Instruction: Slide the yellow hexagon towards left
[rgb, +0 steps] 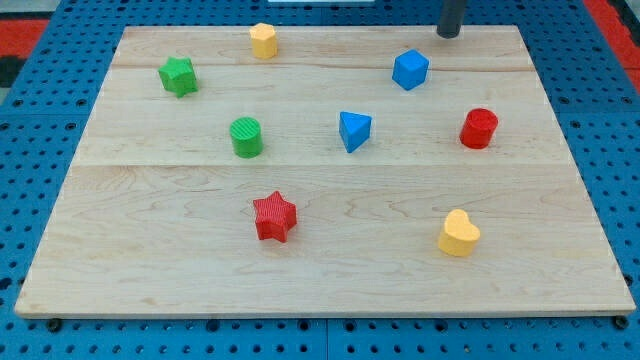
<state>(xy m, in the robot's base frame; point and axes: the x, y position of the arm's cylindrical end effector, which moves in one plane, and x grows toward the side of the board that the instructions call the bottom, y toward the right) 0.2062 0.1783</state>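
Nearest the camera lie the yellow heart (458, 233) and the red star (274, 217), close to the worktop's (330, 285) bottom edge.

Up at the top edge, left of centre, stands the yellow hexagon (263, 40). It sits upright, squat and near-symmetrical, so I make out no long axis or heading.

Outward from it: the green star (178, 76) toward the top left corner, the green cylinder (246, 137) below, then a blue triangular block (354, 130), a blue block (410, 69) and a red cylinder (479, 128).

The end effector is a bare rod holding nothing; my tip (448, 35) rests at the top edge, well right of the hexagon. I judge it should travel along that edge, meet the hexagon's right face squarely at mid-height, and push straight left, above the green star.
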